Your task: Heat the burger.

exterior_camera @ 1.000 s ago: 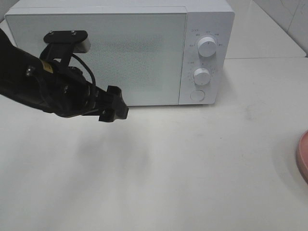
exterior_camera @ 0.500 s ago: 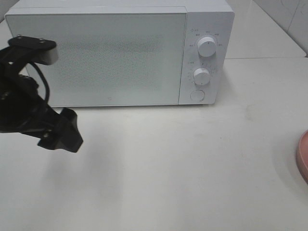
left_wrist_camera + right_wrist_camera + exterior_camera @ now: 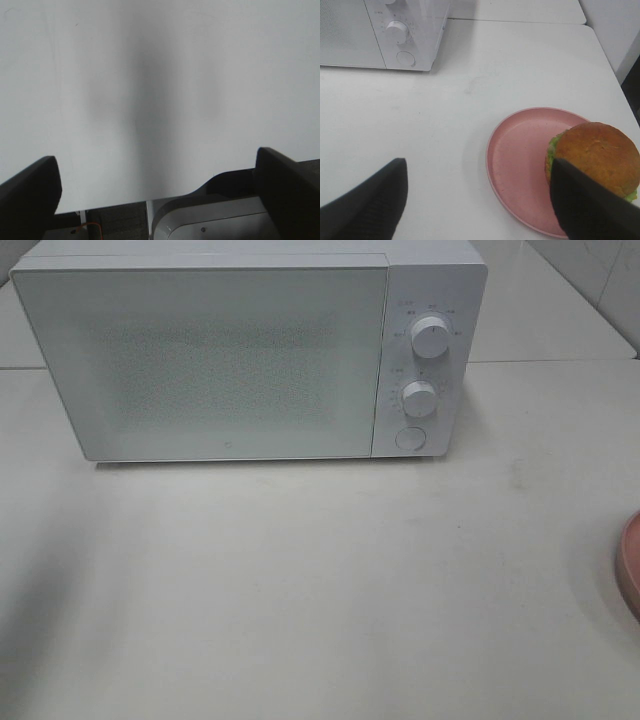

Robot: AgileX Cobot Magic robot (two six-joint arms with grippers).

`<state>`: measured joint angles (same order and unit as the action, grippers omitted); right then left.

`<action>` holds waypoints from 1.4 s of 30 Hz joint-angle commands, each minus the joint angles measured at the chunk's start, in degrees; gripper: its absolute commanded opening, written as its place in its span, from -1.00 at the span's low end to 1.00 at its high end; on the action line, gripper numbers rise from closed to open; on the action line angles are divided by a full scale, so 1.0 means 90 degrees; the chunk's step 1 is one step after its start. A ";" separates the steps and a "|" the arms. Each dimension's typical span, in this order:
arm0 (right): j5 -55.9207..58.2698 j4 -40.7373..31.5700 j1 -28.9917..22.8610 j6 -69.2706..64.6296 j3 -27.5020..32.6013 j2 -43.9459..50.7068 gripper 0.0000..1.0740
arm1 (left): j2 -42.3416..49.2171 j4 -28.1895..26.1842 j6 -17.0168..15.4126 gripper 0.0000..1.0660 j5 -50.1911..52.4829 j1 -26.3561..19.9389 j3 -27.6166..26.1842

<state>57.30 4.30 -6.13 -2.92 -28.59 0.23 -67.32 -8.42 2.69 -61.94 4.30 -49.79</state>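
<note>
Microwave point(image 3: 250, 355) door is standing shut now that I am pulling my left pincer point(image 3: 155, 200) back out of the overhead view, spread wide and empty. Burger point(image 3: 595, 160) is sitting on the pink plate point(image 3: 520, 165), just beyond my right pincer point(image 3: 480, 210), gaping wide, holding nothing. Opening the door looks undone.

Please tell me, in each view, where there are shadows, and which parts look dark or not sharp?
Exterior high view: a soft grey shadow lies on the table at the lower left; the microwave is evenly lit. Left wrist view: a blurred dark band crosses the white surface; the left gripper's fingers look black. Right wrist view: the burger and pink plate are sharp; the near fingers are dark, soft-edged.
</note>
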 commanded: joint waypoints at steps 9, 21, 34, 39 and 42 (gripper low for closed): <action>-0.0032 0.0019 0.0038 0.0076 0.0013 0.0185 0.41 | 0.1528 0.0146 -0.0064 0.86 -0.0656 -0.0503 0.0376; -0.0032 0.0019 0.0038 0.0076 0.0013 0.0185 0.41 | 0.3470 0.0280 -0.0064 0.86 -0.0624 -0.0503 0.1630; -0.0032 0.0019 0.0038 0.0076 0.0013 0.0185 0.41 | 0.5615 0.0446 -0.0064 0.86 0.0076 -0.0503 0.2215; -0.0032 0.0019 0.0038 0.0076 0.0013 0.0185 0.41 | 0.6487 0.0458 -0.0064 0.86 0.0064 -0.0503 0.2215; -0.0032 0.0019 0.0038 0.0076 0.0013 0.0185 0.41 | 0.6850 0.0433 -0.0064 0.86 0.0064 -0.0503 0.2215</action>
<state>57.30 4.30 -6.13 -2.92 -28.59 0.23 -8.48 -4.24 2.52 -62.28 -0.11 -29.97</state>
